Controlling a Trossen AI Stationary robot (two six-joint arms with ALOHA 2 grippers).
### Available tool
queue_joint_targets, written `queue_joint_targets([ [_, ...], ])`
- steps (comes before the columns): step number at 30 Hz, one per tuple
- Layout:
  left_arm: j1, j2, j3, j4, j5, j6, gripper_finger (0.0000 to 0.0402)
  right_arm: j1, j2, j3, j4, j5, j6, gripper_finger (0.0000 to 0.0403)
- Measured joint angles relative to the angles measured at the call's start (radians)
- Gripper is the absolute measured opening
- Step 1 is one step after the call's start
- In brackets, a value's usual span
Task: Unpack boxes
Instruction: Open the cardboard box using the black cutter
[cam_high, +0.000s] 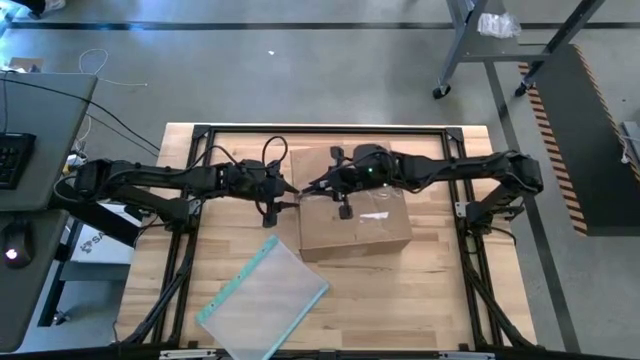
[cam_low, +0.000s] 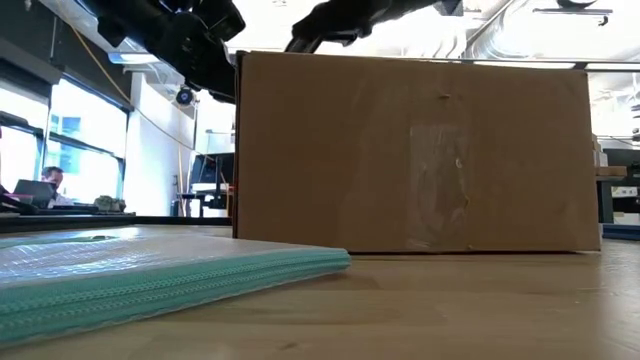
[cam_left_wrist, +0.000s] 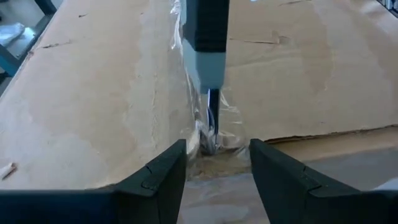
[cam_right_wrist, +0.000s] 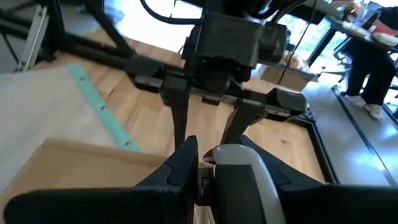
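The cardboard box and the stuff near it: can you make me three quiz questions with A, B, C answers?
1. Where is the clear pouch? A on the table beside the box; B on the box; C on the floor.
2. What colour is the pouch's edge? A red; B teal; C yellow.
3. The right gripper is: A open, empty; B out of sight; C shut on a grey tool.
Answers: 1 A, it lies flat on the wood; 2 B, a teal strip shows; 3 C, it clamps the tool.

Box (cam_high: 355, 225): matt brown cardboard, glossy clear tape (cam_low: 440, 185) on seam. Table (cam_high: 420, 300): pale wood. Pouch (cam_high: 262, 300): clear plastic.
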Motion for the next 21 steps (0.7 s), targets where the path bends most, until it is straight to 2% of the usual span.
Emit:
queue_joint_targets([
  [7,0.0,0.0,-0.001,-0.003,0.001,-0.006,0.0158,-0.002,0.001,0.104,-0.257,0.022,-0.039,0.0072],
  [12,0.0,0.0,-0.001,-0.004,0.001,-0.008,0.0158,-0.002,0.002,0.144,-0.338,0.031,-0.037,0.0072],
  [16,0.0,0.0,-0.001,-0.013,0.001,-0.008,0.0158,0.014,-0.006,0.147,-0.295,0.057,-0.024,0.0072],
  [21,0.0,-0.001,-0.001,-0.018,0.005,-0.009,0.0158,0.022,0.001,0.144,-0.149,0.012,0.008,0.0072],
])
